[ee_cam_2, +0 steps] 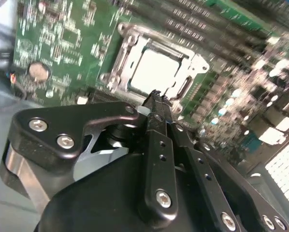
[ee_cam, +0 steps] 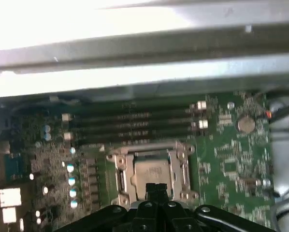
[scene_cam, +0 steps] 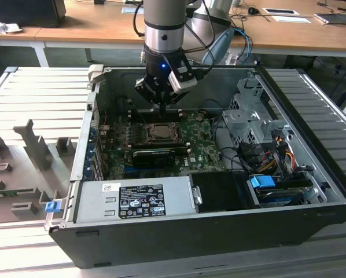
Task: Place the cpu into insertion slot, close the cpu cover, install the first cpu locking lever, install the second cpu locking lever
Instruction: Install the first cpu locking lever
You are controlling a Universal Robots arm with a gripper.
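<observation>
One open black computer case (scene_cam: 219, 237) held a green motherboard (scene_cam: 203, 152), a grey metal power supply box (scene_cam: 98, 202) along one wall and a long black card (scene_cam: 153, 156) just beside the socket (scene_cam: 159, 132). Seated in that square, silver-rimmed socket lay the cpu (ee_cam_2: 156, 72) (ee_cam: 151, 171), a flat pale silver square in both wrist views, with the thin metal cover (ee_cam: 184, 166) framing it and seemingly lying flat on it. Poised just above the socket's edge, the black gripper (scene_cam: 163, 107) (ee_cam_2: 154, 95) (ee_cam: 156, 187) had its two slim fingers pressed together with nothing between them.
</observation>
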